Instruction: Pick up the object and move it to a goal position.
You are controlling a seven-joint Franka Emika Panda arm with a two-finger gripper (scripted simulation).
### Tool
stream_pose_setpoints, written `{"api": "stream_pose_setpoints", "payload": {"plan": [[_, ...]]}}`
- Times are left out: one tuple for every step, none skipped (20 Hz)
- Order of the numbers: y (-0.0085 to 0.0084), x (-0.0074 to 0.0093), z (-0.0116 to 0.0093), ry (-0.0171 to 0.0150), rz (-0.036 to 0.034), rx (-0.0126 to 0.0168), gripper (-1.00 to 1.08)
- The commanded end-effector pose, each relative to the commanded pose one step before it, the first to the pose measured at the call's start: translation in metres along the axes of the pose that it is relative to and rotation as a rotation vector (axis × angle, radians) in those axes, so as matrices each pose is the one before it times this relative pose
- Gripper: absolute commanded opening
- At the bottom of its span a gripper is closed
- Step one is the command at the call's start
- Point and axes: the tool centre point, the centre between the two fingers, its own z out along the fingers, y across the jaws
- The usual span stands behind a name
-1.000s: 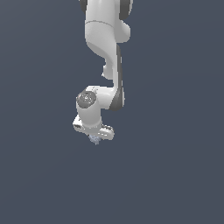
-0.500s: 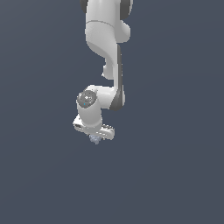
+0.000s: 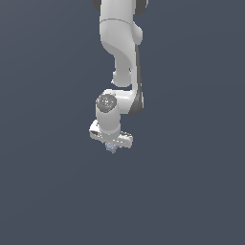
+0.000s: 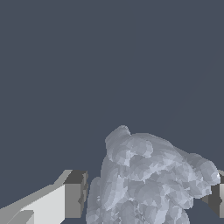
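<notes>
Barely anything's shifted since a second ago, maybe my arm crept a hair toward the exterior view's right. My end effector (image 3: 111,145) is pinching the pale grey-blue speckled lump (image 4: 146,179) between its fingers (image 4: 72,194), off the dark surface (image 3: 191,191).

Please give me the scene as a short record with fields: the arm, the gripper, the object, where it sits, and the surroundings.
arm: one white arm reaching down from the top of the exterior view
gripper: pointing down, fingers on both sides of the object
object: pale grey-blue lumpy object, sitting between the fingers
contact: one finger shows a thin gap from the object; the other side cannot be told
object size: much smaller than the gripper in the exterior view
surroundings: plain dark grey ground, no other items visible
</notes>
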Motion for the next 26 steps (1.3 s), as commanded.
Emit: {"api": "stream_pose_setpoints", "payload": {"plan": [[-0.01347,-0.01443,-0.00155,0.00019,-0.00118,0.00031,-1.0],[-0.00624,-0.00689,-0.0007,0.0,0.0,0.0,-1.0],[-0.00673,-0.0074,-0.00075,0.0,0.0,0.0,-1.0],[-0.00745,-0.00793,-0.0007,-0.00018,-0.00045,0.0,-1.0],[-0.00756,-0.00824,-0.00084,0.0,0.0,0.0,-1.0],[-0.00753,-0.00817,-0.00084,0.0,0.0,0.0,-1.0],[-0.00741,-0.00799,-0.00082,0.0,0.0,0.0,-1.0],[-0.00727,-0.00779,-0.0008,0.0,0.0,0.0,-1.0],[-0.00711,-0.00757,-0.00079,0.0,0.0,0.0,-1.0],[-0.00692,-0.00733,-0.00076,0.0,0.0,0.0,-1.0],[-0.00671,-0.00705,-0.00074,0.0,0.0,0.0,-1.0],[-0.00647,-0.00675,-0.00071,0.0,0.0,0.0,-1.0],[-0.00619,-0.00641,-0.00068,0.0,0.0,0.0,-1.0],[-0.00589,-0.00603,-0.00064,0.0,0.0,0.0,-1.0],[-0.00554,-0.00561,-0.0006,0.0,0.0,0.0,-1.0],[-0.00515,-0.00515,-0.00056,0.0,0.0,0.0,-1.0],[-0.00469,-0.00463,-0.00051,0.0,0.0,0.0,-1.0],[-0.00418,-0.00408,-0.00045,0.0,0.0,0.0,-1.0],[-0.00351,-0.00344,-0.00023,-0.00027,0.00037,-0.00017,-1.0],[-0.00318,-0.00303,-0.00034,0.0,0.0,0.0,-1.0],[-0.00269,-0.00254,-0.00029,0.0,0.0,0.0,-1.0],[-0.0022,-0.00206,-0.00024,0.0,0.0,0.0,-1.0],[-0.00171,-0.00159,-0.00018,0.0,0.0,0.0,-1.0],[-0.00122,-0.00113,-0.00013,0.0,0.0,0.0,-1.0],[-0.00073,-0.00068,-0.00008,0.0,0.0,0.0,-1.0],[-0.00025,-0.00023,-0.00003,0.0,0.0,0.0,-1.0]]}}
